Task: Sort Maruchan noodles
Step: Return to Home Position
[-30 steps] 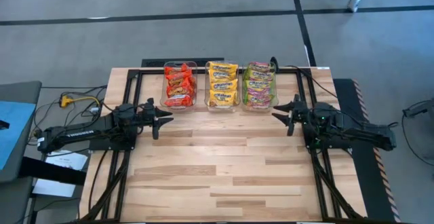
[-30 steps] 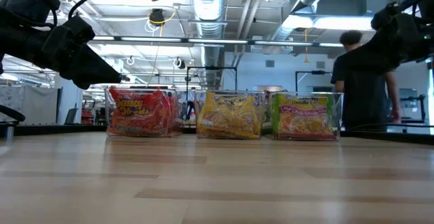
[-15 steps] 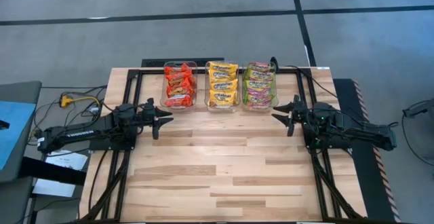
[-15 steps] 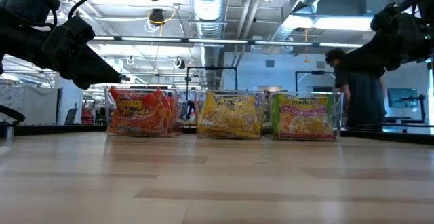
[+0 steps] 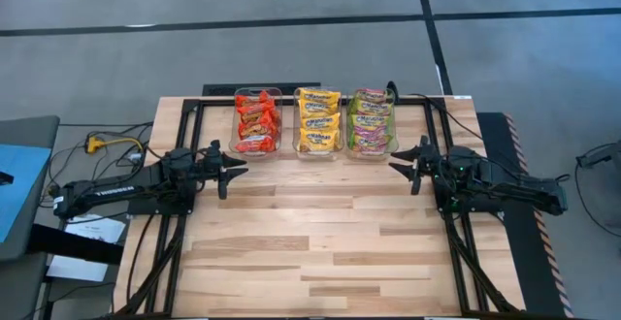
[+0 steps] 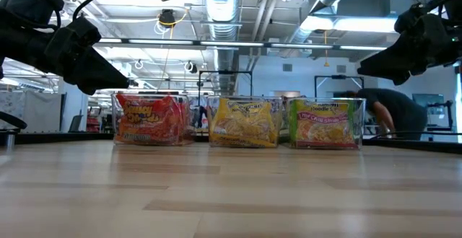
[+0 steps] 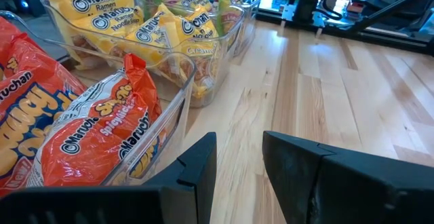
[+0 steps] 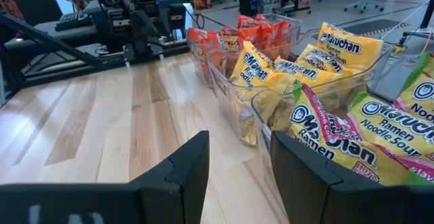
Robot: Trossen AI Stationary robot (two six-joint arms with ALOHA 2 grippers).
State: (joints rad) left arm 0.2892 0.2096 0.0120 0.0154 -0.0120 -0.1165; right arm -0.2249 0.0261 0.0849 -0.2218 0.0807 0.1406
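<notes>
Packets of Maruchan ramen sit sorted along the far edge of the table (image 5: 320,252) — orange packets (image 5: 256,123) in the left bin (image 5: 257,153), yellow packets (image 5: 317,122) in the middle bin (image 5: 317,155), green-and-pink packets (image 5: 371,123) in the right bin (image 5: 375,155). The left gripper (image 5: 234,170) hangs above the wood just near and left of the left bin, fingers parted, holding nothing. The right gripper (image 5: 402,164) hangs just near and right of the right bin — fingers likewise apart and empty.
</notes>
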